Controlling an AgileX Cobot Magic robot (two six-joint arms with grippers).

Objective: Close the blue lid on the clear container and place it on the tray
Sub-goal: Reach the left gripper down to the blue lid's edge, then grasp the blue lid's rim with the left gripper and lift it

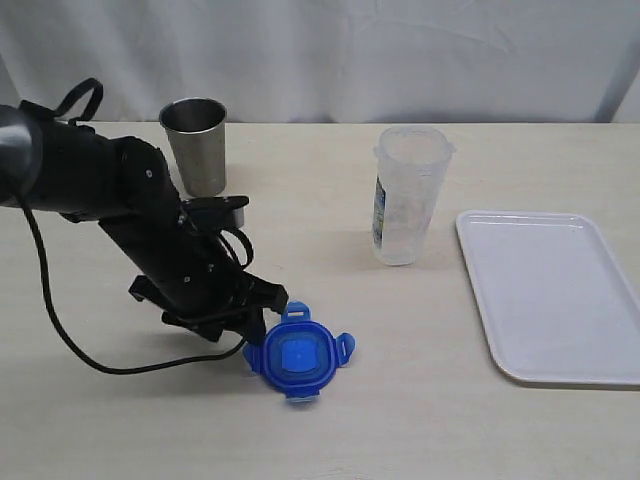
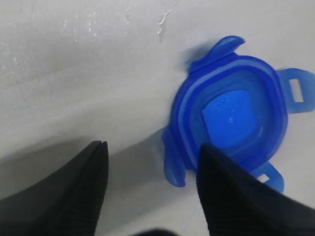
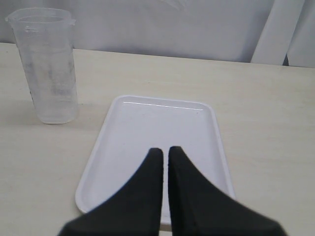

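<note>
The left gripper (image 2: 152, 146) hangs low with its black jaws spread and empty. The small rounded-square blue plastic lid (image 2: 231, 118) lies flat just off one finger, with a flap reaching into the gap. The step in hand looks like grasping the lid, which calls for centring on it before closing. Farther off stands the tall clear plastic container (image 1: 408, 195), uncapped. The flat white plastic tray (image 1: 550, 300) lies ahead of the right gripper (image 3: 162, 150), whose fingers are pressed together. A tapered steel cup (image 1: 197, 145) behind the left arm blocks nothing.

The gripper (image 3: 162, 151) shows against the near end of the white tray (image 3: 162, 120), jaws together (a thin slit between); the clear container (image 3: 48, 69) stands upright on the tabletop (image 3: 261, 108) nearby
</note>
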